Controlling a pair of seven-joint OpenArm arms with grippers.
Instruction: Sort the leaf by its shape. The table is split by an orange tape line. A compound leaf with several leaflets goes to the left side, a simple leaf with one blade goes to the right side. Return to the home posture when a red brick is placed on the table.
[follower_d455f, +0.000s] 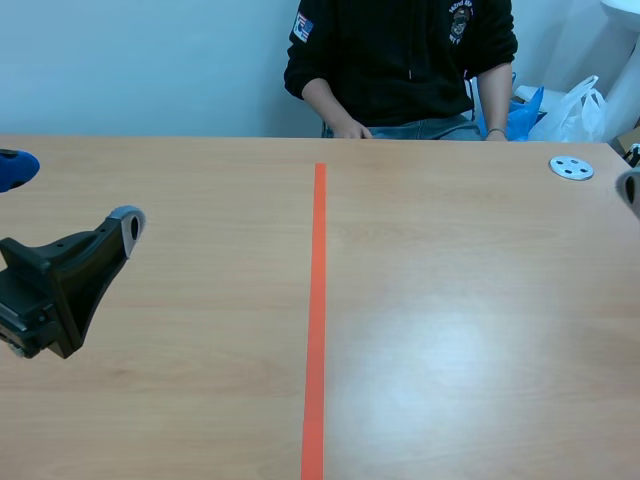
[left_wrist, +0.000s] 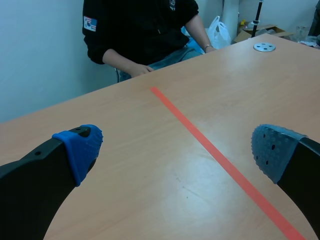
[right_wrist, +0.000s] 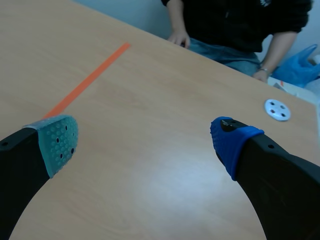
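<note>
No leaf and no red brick show in any view. The orange tape line (follower_d455f: 318, 320) runs down the middle of the wooden table (follower_d455f: 470, 330). My left gripper (follower_d455f: 70, 196) hovers over the table's left side, open, with nothing between its fingers; in its own view the left gripper (left_wrist: 175, 150) frames bare wood and the tape line (left_wrist: 210, 147). My right gripper (right_wrist: 145, 140) is open over the right half, holding nothing. Only a grey edge of it (follower_d455f: 631, 190) shows in the scene view.
A person in a black top (follower_d455f: 400, 60) sits across the table, hands (follower_d455f: 350, 128) at the far edge. A small white disc (follower_d455f: 571, 168) lies at the far right. Plastic bags (follower_d455f: 565, 110) sit behind the table.
</note>
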